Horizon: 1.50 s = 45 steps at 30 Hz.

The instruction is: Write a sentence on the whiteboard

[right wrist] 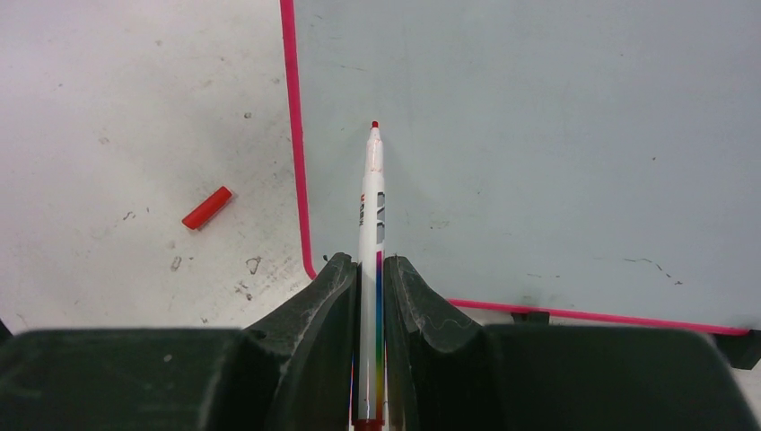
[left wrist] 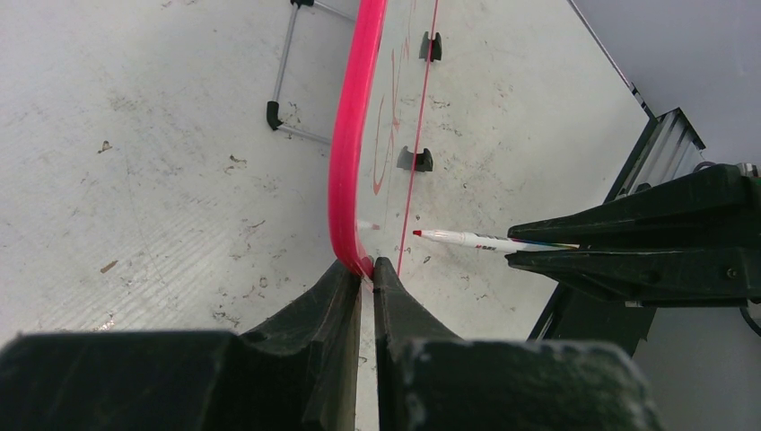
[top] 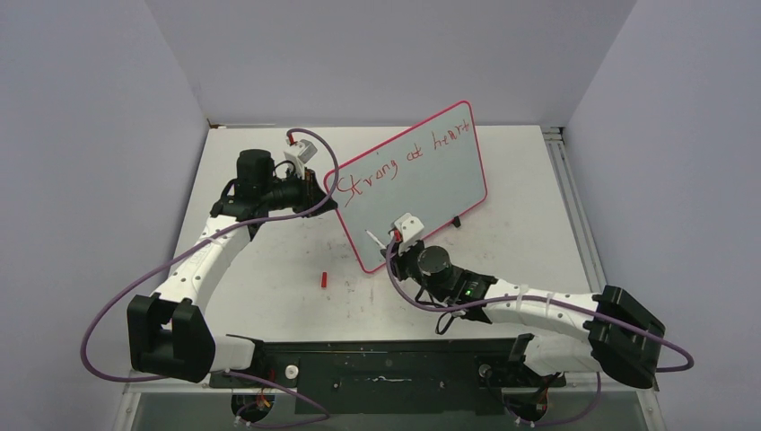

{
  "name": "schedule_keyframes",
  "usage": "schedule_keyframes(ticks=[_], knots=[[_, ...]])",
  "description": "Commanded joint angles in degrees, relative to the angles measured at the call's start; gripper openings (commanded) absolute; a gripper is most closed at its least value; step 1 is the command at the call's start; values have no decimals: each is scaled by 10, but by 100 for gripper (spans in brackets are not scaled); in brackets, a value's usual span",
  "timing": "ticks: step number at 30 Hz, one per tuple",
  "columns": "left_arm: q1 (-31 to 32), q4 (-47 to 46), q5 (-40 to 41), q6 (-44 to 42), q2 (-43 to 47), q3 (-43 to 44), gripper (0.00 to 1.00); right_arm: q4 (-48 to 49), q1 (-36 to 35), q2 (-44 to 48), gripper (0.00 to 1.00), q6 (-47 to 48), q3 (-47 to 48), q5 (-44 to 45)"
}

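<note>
The whiteboard (top: 422, 193), white with a pink-red rim, stands tilted on the table. One line of the sentence (top: 395, 162) shows in red, reading "Strong at heart". My left gripper (top: 323, 190) is shut on the board's left rim (left wrist: 350, 135), with the jaws pinching its corner (left wrist: 366, 268). My right gripper (top: 395, 241) is shut on a white marker (right wrist: 370, 197). The marker's red tip points at the blank lower left of the board (right wrist: 538, 135). I cannot tell if the tip touches. The marker also shows in the left wrist view (left wrist: 476, 240).
A red marker cap (top: 323, 279) lies on the tabletop left of the board's lower corner, and also shows in the right wrist view (right wrist: 207, 207). The board's black feet (left wrist: 415, 160) and a metal stand leg (left wrist: 283, 72) rest on the table. Walls enclose the table.
</note>
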<state>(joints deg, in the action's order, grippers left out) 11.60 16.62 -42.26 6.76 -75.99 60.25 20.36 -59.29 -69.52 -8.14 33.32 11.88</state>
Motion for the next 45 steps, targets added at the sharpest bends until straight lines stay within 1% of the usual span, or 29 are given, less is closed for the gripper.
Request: schedule_keyframes(ticks=[1,14,29,45], knots=[[2,-21,-4,-6,17,0,0,48,-1,-14,5,11,24,17],[2,-21,-8,-6,17,1,0,60,2,-43,5,26,39,30],[2,-22,-10,-6,17,2,0,61,4,-64,5,37,52,17],[2,-23,-10,-6,19,2,0,42,-5,-63,5,32,29,3]])
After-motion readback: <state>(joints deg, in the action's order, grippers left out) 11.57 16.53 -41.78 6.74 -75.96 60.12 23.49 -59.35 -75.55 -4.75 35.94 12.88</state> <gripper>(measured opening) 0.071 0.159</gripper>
